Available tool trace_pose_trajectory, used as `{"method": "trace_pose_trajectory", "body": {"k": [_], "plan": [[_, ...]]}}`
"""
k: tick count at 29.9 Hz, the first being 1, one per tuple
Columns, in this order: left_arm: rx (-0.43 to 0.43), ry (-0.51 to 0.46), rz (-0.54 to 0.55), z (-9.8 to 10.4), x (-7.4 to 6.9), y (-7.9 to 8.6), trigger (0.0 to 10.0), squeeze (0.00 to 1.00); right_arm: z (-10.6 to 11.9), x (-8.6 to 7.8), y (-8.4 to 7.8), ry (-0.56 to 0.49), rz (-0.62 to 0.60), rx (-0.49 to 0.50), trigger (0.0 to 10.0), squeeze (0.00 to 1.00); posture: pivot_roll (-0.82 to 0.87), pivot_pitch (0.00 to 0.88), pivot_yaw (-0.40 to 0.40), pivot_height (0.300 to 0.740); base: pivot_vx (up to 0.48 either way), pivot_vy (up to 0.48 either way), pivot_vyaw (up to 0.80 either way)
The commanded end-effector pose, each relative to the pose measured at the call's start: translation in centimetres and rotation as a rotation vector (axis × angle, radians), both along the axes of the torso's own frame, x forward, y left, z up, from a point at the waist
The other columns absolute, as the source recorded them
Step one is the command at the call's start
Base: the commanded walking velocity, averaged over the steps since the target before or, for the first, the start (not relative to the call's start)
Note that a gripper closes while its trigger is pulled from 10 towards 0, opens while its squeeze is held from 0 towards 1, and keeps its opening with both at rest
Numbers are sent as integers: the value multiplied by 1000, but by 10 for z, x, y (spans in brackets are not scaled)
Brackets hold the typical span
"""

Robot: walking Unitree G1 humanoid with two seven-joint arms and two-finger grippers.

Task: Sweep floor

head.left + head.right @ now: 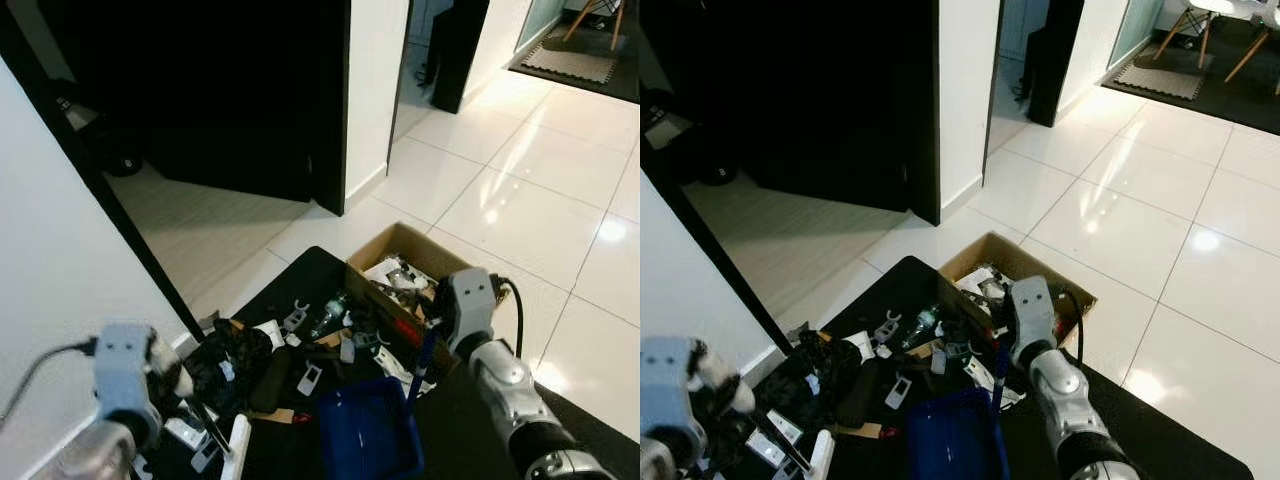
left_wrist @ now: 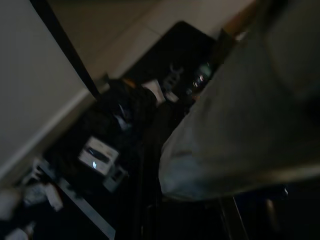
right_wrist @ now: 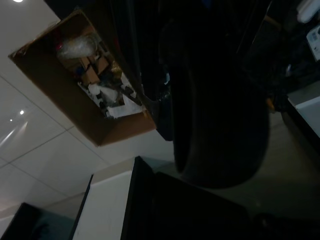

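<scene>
Beside the left gripper (image 1: 205, 425), whose fingers I cannot tell to be spread or pressed together, a heap of small litter (image 1: 300, 345) is lying on a black mat (image 1: 300, 275): white clips, dark cloth, a flat white piece. Just past that heap, toward the right arm, a blue dustpan (image 1: 365, 430) is sitting on the mat, its thin blue handle (image 1: 422, 365) rising to the right gripper (image 1: 432, 335); whether those fingers are pinching it cannot be told. Behind the right gripper an open cardboard box (image 1: 405, 245) of scraps is resting at the mat's edge, touching the glossy white tiled floor (image 1: 520, 190). Farther off, a dark doorway (image 1: 220, 90) is standing open.
</scene>
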State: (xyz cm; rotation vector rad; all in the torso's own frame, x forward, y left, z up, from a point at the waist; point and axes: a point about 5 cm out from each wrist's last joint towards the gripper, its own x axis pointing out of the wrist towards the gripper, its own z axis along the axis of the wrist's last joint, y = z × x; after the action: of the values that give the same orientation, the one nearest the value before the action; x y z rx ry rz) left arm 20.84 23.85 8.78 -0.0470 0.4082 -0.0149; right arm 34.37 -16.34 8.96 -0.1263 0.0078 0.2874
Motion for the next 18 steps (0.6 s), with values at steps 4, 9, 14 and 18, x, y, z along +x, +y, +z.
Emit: {"method": "trace_pose_trajectory", "body": {"k": [4, 9, 14, 18], "plan": [[64, -25, 154, -1, -2, 25, 10000, 0, -7, -4, 2, 20, 8, 4, 10000, 0, 163, 208, 46, 740, 0, 0, 0], [162, -63, 213, 8, -2, 54, 10000, 0, -5, -3, 5, 3, 23, -9, 10000, 0, 164, 212, 44, 740, 0, 0, 0], [108, -22, 204, -3, -10, 60, 10000, 0, -2, -2, 15, -25, 59, 6, 10000, 0, 168, 216, 43, 740, 0, 0, 0], [-80, 63, 193, -30, -16, 36, 10000, 0, 1, -1, 27, -26, 94, 40, 10000, 0, 160, 217, 44, 740, 0, 0, 0]]}}
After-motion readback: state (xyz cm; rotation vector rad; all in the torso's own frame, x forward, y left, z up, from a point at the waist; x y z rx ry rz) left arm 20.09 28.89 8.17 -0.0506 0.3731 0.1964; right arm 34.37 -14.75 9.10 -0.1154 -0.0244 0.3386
